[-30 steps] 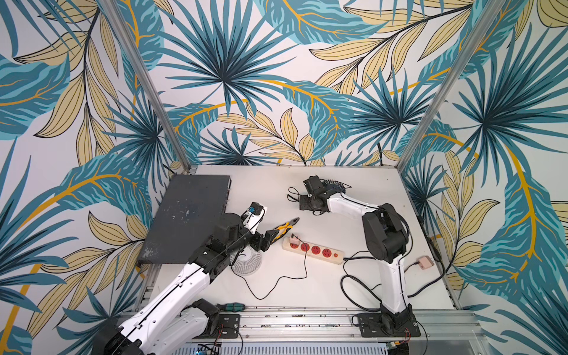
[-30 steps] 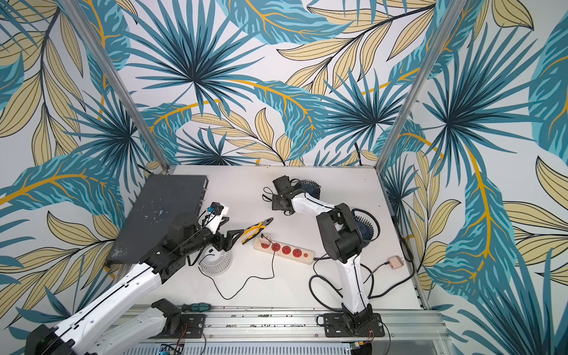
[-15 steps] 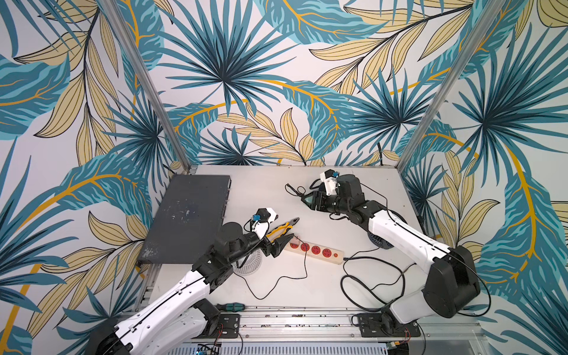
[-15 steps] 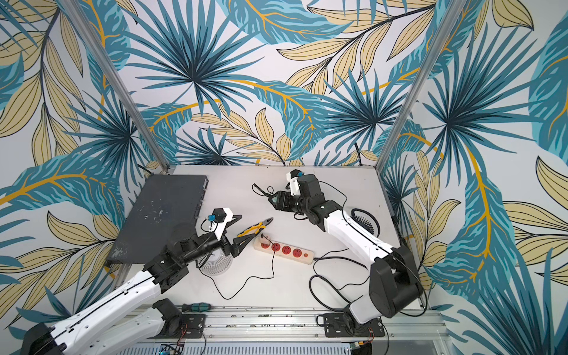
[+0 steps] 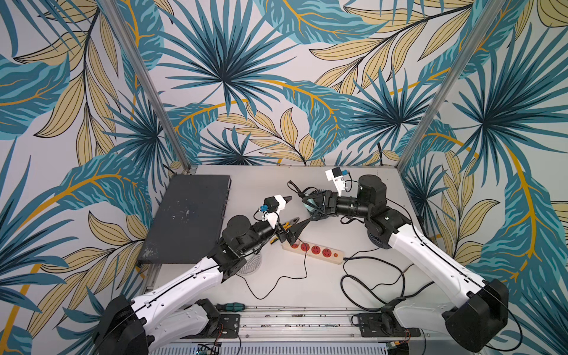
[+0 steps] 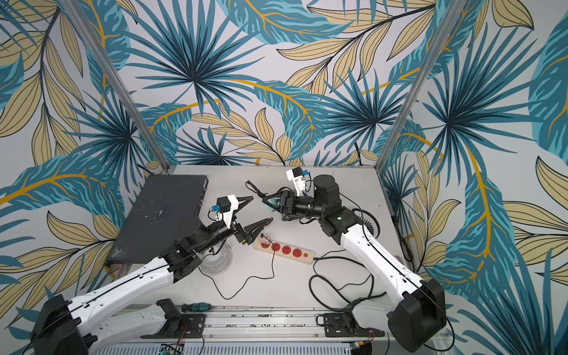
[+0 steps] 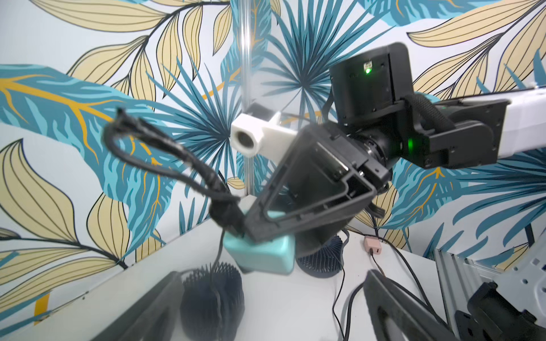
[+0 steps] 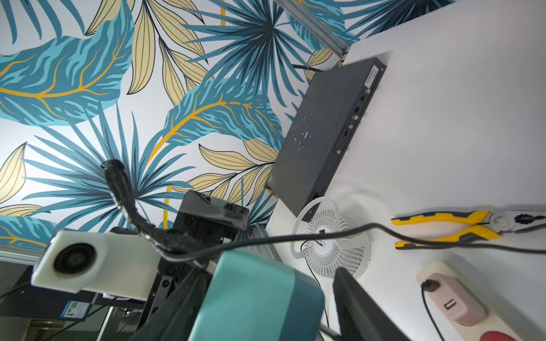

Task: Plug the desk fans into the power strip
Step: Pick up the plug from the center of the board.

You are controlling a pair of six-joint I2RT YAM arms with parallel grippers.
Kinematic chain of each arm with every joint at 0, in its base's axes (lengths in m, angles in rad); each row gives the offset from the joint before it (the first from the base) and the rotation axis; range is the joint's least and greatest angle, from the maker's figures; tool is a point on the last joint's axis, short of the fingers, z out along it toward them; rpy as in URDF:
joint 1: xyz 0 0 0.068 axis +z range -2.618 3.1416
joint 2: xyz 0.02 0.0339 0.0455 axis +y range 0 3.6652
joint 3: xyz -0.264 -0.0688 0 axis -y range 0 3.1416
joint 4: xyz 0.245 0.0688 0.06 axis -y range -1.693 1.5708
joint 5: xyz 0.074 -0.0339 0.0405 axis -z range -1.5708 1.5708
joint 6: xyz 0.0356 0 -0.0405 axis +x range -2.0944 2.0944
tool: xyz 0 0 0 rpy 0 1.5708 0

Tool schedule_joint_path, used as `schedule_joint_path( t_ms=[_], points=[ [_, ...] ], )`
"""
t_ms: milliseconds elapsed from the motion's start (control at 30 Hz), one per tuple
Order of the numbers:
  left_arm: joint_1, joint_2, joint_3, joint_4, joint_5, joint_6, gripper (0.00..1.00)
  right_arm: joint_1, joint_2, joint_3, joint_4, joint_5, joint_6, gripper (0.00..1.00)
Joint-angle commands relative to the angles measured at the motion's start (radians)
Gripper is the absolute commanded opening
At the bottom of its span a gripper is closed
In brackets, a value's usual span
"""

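Observation:
The white desk fan (image 5: 250, 266) (image 6: 215, 261) (image 8: 334, 245) lies flat under my left forearm. Its thin black cord (image 5: 276, 278) loops across the table up to a pink plug (image 6: 266, 238) (image 8: 455, 301) seated in the end socket of the cream power strip (image 5: 338, 259) (image 6: 308, 258) (image 8: 425, 273). My left gripper (image 5: 294, 213) (image 6: 260, 209) (image 7: 271, 310) hovers open and empty high above that end. Behind it, off the table, my right gripper (image 5: 310, 204) (image 6: 272, 203) (image 8: 266, 310) is shut on a teal block (image 7: 260, 254) (image 8: 257, 298) that trails a black cable.
A dark flat box (image 5: 187, 221) fills the left side. Yellow pliers (image 8: 443, 226) lie by the strip, partly under my left gripper. Dark blue fans (image 7: 211, 298) (image 7: 320, 259) sit at the back. The strip's thick cord (image 5: 368, 285) coils front right. A screwdriver (image 5: 230, 306) rests at the front edge.
My left gripper's jaws have spread wider and it has risen from the strip's end. The right arm's elbow has swung out to the right, its gripper keeping the teal block.

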Motion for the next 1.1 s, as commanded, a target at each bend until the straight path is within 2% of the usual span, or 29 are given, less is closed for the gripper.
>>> schedule_joint_path(
  t_ms=[0,167,433,767,900,967,1067],
  points=[
    [-0.011,0.020,0.046,0.043,0.028,0.020,0.99,-0.002,-0.030,-0.021,0.087,-0.090,0.067,0.49],
    [-0.012,0.058,0.073,0.035,0.066,0.004,0.95,-0.002,-0.043,-0.030,0.119,-0.104,0.096,0.49],
    [-0.021,0.097,0.077,0.060,0.098,-0.038,0.73,-0.002,-0.048,-0.042,0.138,-0.100,0.100,0.49],
    [-0.022,0.110,0.067,0.070,0.092,-0.083,0.58,-0.001,-0.053,-0.093,0.202,-0.097,0.137,0.49],
    [-0.021,0.116,0.067,0.056,0.063,-0.097,0.41,-0.002,-0.065,-0.144,0.259,-0.085,0.166,0.49],
    [-0.022,0.116,0.071,0.010,0.026,-0.096,0.34,-0.004,-0.077,-0.173,0.267,-0.065,0.164,0.54],
    [-0.022,0.106,0.057,-0.072,-0.028,-0.081,0.30,-0.022,-0.111,-0.213,0.224,-0.022,0.131,0.66]
  ],
)
